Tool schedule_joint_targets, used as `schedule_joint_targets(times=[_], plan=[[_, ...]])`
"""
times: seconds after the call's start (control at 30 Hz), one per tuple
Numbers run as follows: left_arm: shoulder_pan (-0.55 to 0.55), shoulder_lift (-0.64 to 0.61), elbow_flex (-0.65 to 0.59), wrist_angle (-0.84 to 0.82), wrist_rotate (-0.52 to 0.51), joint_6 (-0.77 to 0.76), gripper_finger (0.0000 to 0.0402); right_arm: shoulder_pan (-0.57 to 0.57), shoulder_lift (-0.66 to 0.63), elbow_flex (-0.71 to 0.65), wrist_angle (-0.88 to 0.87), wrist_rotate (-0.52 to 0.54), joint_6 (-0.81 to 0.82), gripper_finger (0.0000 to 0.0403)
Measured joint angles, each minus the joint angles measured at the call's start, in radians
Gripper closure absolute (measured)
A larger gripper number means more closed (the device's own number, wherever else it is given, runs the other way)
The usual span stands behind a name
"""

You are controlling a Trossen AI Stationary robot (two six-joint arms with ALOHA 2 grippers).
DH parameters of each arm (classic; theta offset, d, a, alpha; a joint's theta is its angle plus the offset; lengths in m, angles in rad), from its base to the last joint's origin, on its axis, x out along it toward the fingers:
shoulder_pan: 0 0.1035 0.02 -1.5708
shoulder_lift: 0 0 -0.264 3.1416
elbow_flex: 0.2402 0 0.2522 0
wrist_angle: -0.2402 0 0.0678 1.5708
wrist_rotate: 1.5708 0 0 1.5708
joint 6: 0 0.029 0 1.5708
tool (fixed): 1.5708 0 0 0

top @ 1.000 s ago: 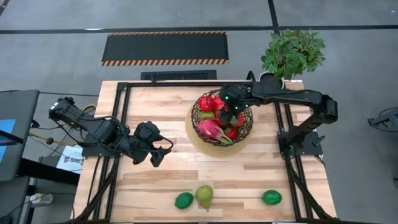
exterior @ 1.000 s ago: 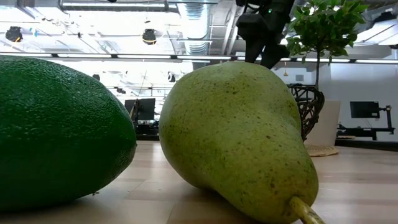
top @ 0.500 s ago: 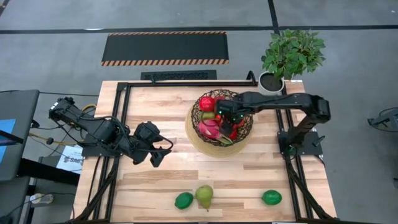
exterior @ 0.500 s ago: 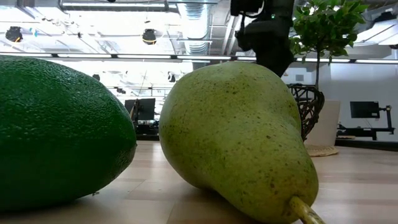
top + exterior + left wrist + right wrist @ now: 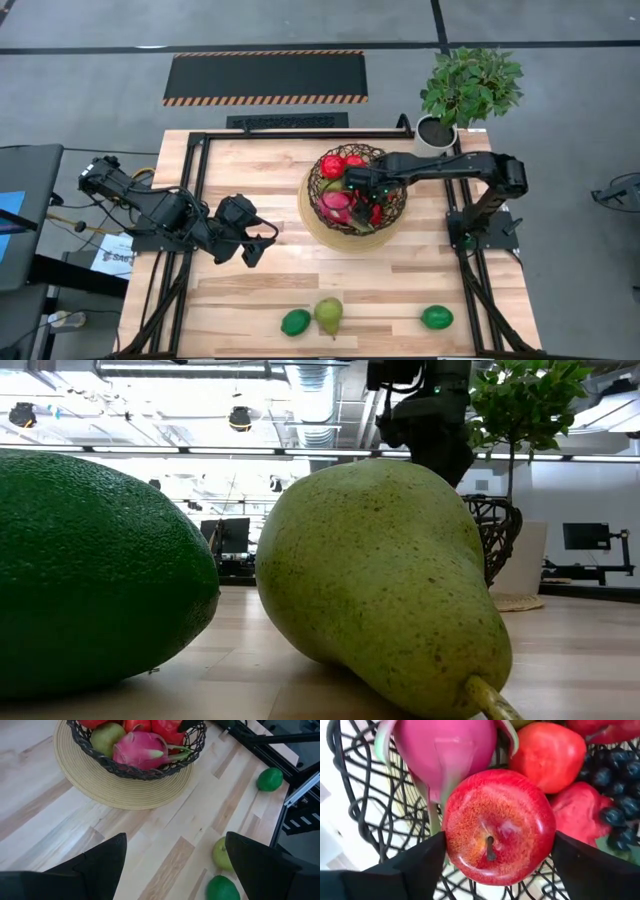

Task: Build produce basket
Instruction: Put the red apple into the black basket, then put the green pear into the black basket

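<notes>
Now the right claw [image 5: 492,865] had swung deeper over the basket [image 5: 354,190] and spread its fingers off the red apple [image 5: 497,825], dropped between them beside the dragon fruit [image 5: 442,750]; left claw [image 5: 172,865] gaped, idle.

Grey floor [image 5: 560,60] surrounds the pale wood tabletop [image 5: 270,170], with a black mat edged in hazard stripes [image 5: 265,77] beyond it. Behind, bright ceiling lights [image 5: 150,405], ducting [image 5: 310,400] and what may be monitors [image 5: 585,536].
</notes>
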Motion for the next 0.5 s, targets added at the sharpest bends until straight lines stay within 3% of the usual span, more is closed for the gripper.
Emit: schedule_joint_targets(times=[0.17, 0.5], plan=[[0.000, 0.000, 0.000, -0.006, -0.001, 0.000, 0.0077, -0.018, -0.042, 0.000, -0.046, -0.011, 0.002, 0.0008], [0.000, 0.000, 0.000, -0.066, 0.061, -0.017, 0.0077, 0.025, -0.154, 0.089, -0.147, -0.007, 0.077, 0.0006]])
